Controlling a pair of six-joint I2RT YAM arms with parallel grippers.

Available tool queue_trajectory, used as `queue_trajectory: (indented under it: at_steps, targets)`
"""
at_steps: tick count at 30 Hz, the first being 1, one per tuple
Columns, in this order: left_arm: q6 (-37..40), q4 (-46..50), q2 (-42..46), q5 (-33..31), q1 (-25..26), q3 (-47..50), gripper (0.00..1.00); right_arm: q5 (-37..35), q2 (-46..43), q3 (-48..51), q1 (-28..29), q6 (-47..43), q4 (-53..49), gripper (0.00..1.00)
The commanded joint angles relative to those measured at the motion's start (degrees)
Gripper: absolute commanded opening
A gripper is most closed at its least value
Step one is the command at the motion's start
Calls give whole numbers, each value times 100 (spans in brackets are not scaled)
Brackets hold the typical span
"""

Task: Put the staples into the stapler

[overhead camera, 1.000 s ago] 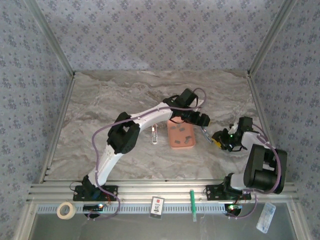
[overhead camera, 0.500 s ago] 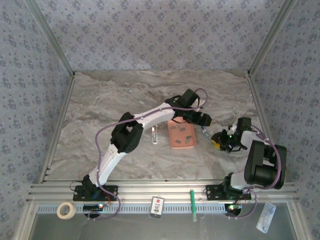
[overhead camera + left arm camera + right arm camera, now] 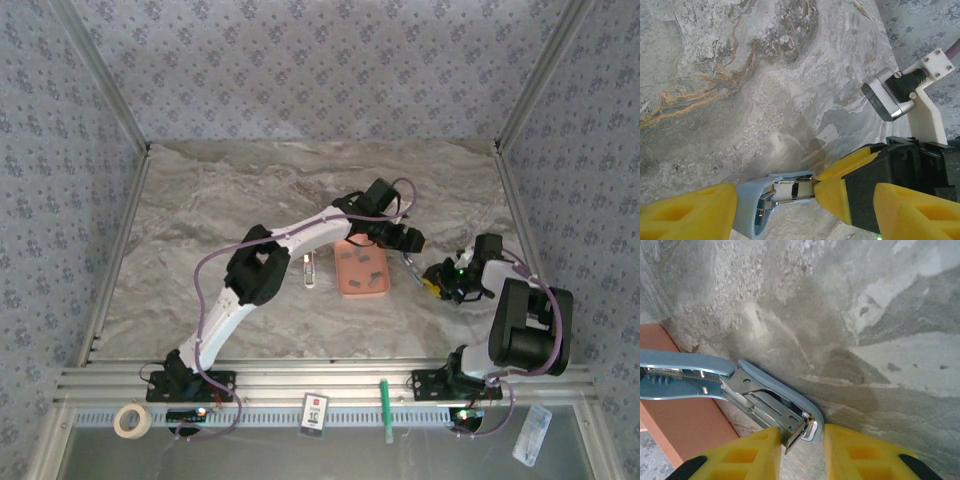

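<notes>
Right gripper (image 3: 800, 445) is clamped on the stapler (image 3: 765, 400). Its two yellow fingers (image 3: 747, 455) press either side of the metal end of the rail, at the rounded tip of the pale-blue shell. From that grip the stapler runs up and to the left in the right wrist view. It is spread open, with one blue half bearing a spring angled away from the metal rail beneath it. Its far part crosses in front of the salmon-pink tray (image 3: 685, 425).

From above, the stapler (image 3: 411, 262) lies between the two grippers, just right of the tray (image 3: 341, 275). It sits toward the right edge of the table (image 3: 250, 200), about midway between the far and near edges. Whether it rests on the table or hangs just over it cannot be told.

Left gripper (image 3: 408, 245) reaches in from the tray side with its jaws wide apart. In the left wrist view the left gripper (image 3: 805, 200) straddles the stapler (image 3: 752, 205) and the right gripper's fingertips. The blue shell sits against one of the left gripper's yellow pads (image 3: 690, 210). The other pad lies just beside the right gripper's black body.

Grey staples (image 3: 351, 256) lie loose inside the tray, apart from both grippers.
</notes>
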State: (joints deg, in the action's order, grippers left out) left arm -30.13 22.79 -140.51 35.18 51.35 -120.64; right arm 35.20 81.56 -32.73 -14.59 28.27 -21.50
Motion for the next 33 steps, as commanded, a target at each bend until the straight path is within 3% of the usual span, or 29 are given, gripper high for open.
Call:
queue_trajectory:
  at_steps: [1, 19, 33]
  targets:
    - [-125, 169, -113, 401, 41, -166, 71, -162, 127, -111, 7, -53, -10, 29]
    - [-553, -405, -47, 1218, 195, -22, 70, -233, 352, -173, -9, -94, 148, 25]
    - [-670, -607, 183, 950, 218, 267, 71, -259, 46, -260, -17, -133, -134, 26]
